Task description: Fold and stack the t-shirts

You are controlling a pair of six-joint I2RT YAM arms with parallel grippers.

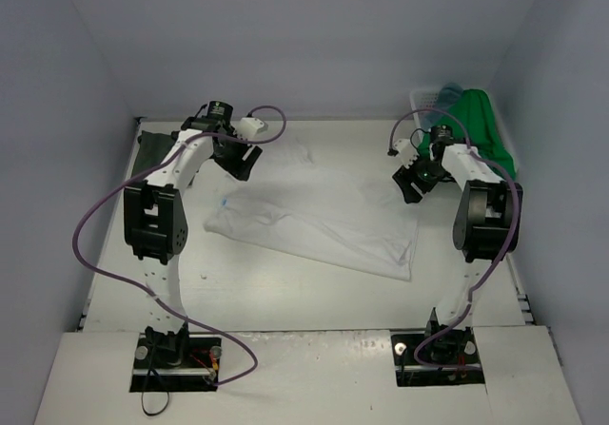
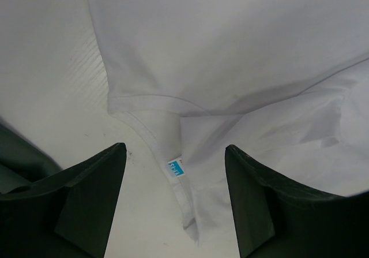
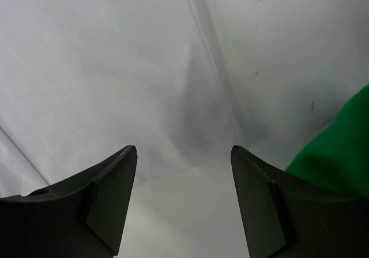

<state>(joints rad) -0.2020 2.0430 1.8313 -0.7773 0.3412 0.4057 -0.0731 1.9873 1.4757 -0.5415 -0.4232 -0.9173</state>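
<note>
A white t-shirt (image 1: 314, 221) lies spread flat across the middle of the table. My left gripper (image 1: 243, 164) hovers open over its far left part, where the left wrist view shows the neckline with a blue tag (image 2: 176, 167) between the open fingers (image 2: 92, 200). My right gripper (image 1: 414, 180) hangs open above the shirt's far right edge (image 3: 115, 67), with nothing between its fingers. A bright green t-shirt (image 1: 481, 135) is heaped at the right, and its edge shows in the right wrist view (image 3: 340, 148). A dark grey-green t-shirt (image 1: 152, 154) lies at the far left.
A white lattice basket (image 1: 423, 97) stands in the far right corner under the green t-shirt, with a dull teal-blue cloth (image 1: 451, 92) showing in it. Grey walls close in the table on three sides. Purple cables loop beside both arms.
</note>
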